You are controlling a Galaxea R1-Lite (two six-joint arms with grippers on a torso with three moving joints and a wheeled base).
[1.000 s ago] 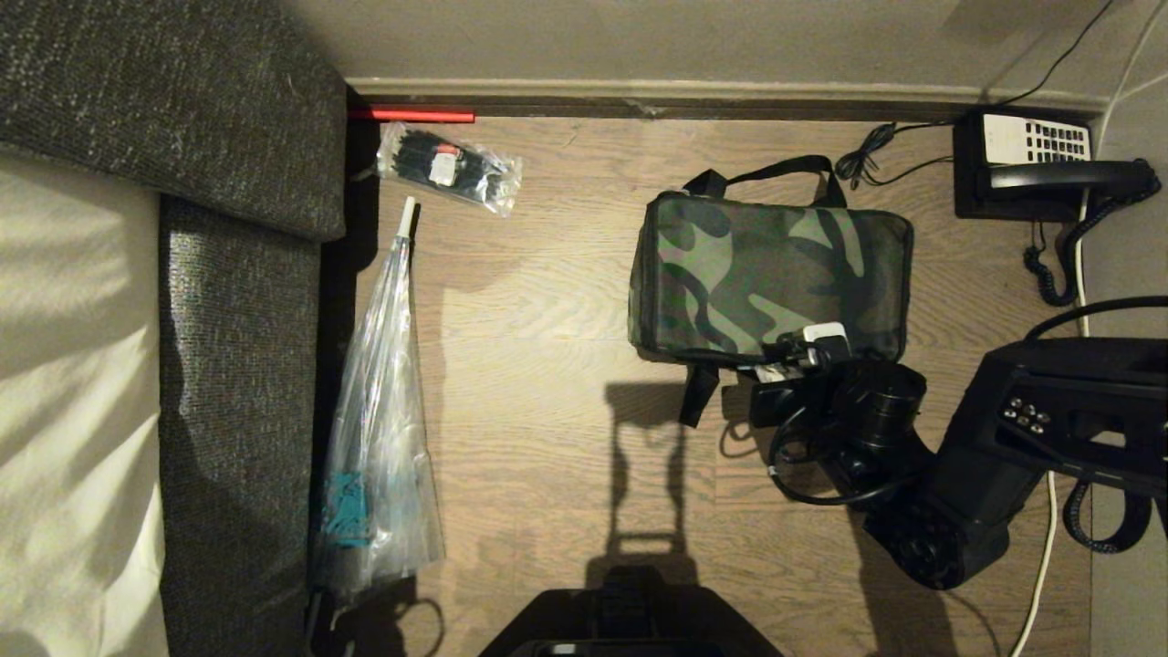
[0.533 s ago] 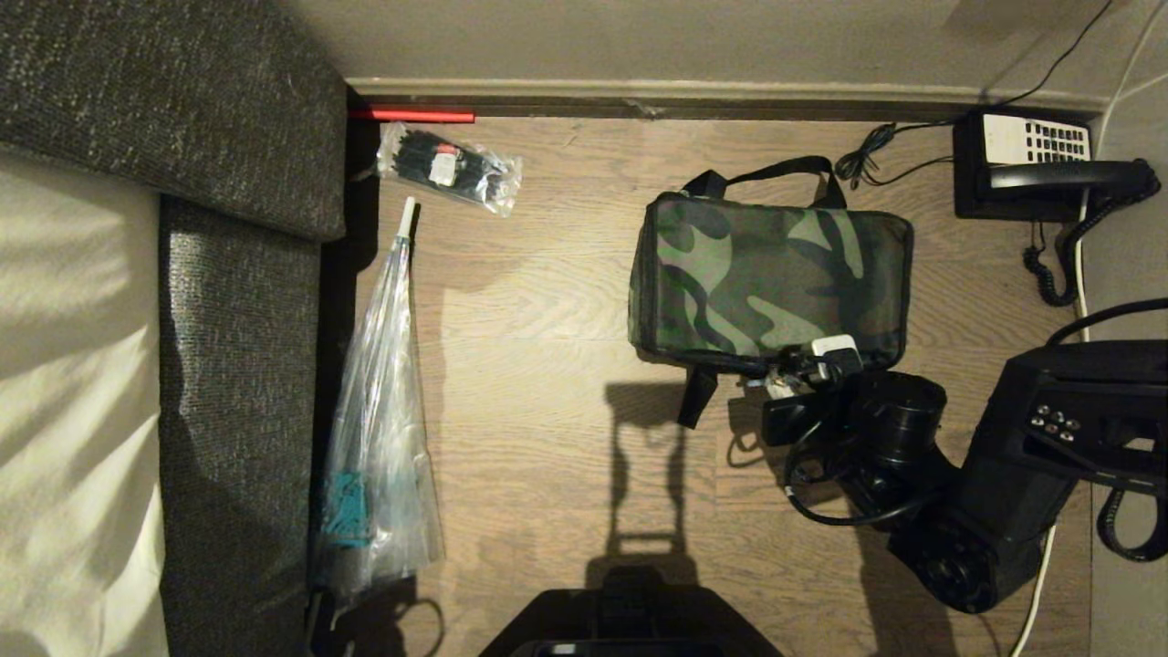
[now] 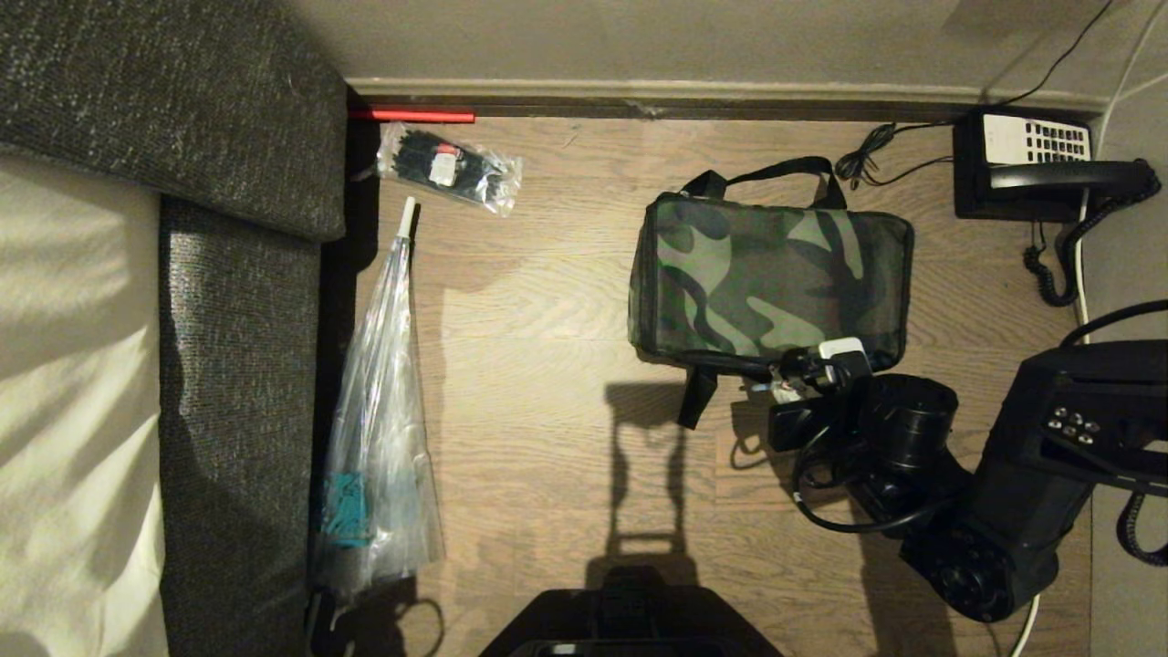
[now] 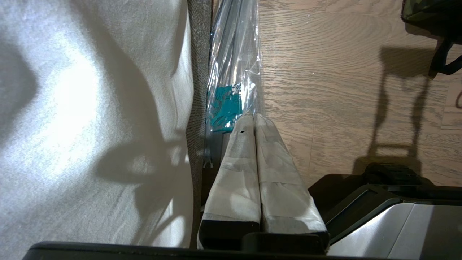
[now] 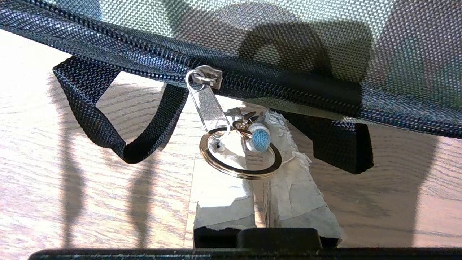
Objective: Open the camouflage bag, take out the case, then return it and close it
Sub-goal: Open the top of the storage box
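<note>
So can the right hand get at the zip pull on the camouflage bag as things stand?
Probably yes. The right hand is shut at the zip pull on the camouflage bag, its fingertips at the key ring; nothing stands between.

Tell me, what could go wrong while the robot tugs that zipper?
The right gripper has its jaws shut on the key ring; a grip that small could slip off. The camouflage bag sits loose on the floor with nothing bracing it, so it might slide along instead of unzipping. The black strap hangs right beside the zip pull and may snag.
</note>
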